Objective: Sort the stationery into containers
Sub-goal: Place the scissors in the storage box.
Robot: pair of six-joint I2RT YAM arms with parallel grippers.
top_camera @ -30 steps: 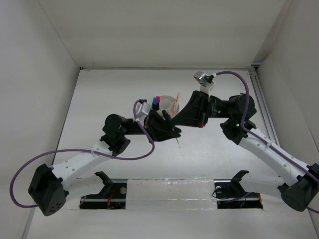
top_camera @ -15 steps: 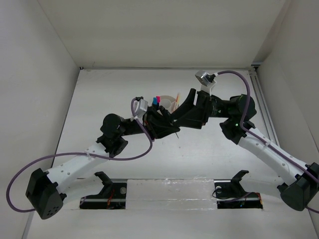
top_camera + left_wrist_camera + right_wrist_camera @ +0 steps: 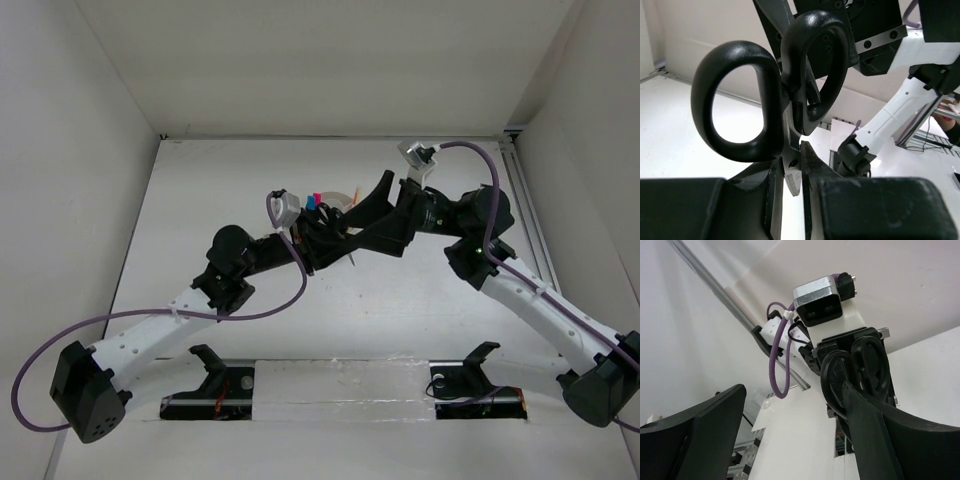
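Observation:
The black-handled scissors (image 3: pixel 765 100) stand upright with their blades pinched between my left gripper's (image 3: pixel 795 160) fingers, which are shut on them. In the top view this gripper (image 3: pixel 322 242) hovers just in front of the white tub (image 3: pixel 346 195). The scissors' tip (image 3: pixel 353 259) points down towards the table. My right gripper (image 3: pixel 792 387) is open wide, and the scissors' handles (image 3: pixel 860 370) show beside its right finger (image 3: pixel 875 435). From above, the right gripper (image 3: pixel 357 230) faces the left one. Pink and blue highlighters (image 3: pixel 314 200) and a pencil (image 3: pixel 354 207) stand in the tub, which the arms mostly hide.
White walls enclose the table on the left, back and right. A metal rail (image 3: pixel 528 215) runs along the right edge. Purple cables (image 3: pixel 265 312) loop off both wrists. Two black stands (image 3: pixel 215 365) sit at the near edge.
My right gripper has opened from shut and let go of the scissors, which stay in my left gripper. The left arm has shifted slightly toward the tub.

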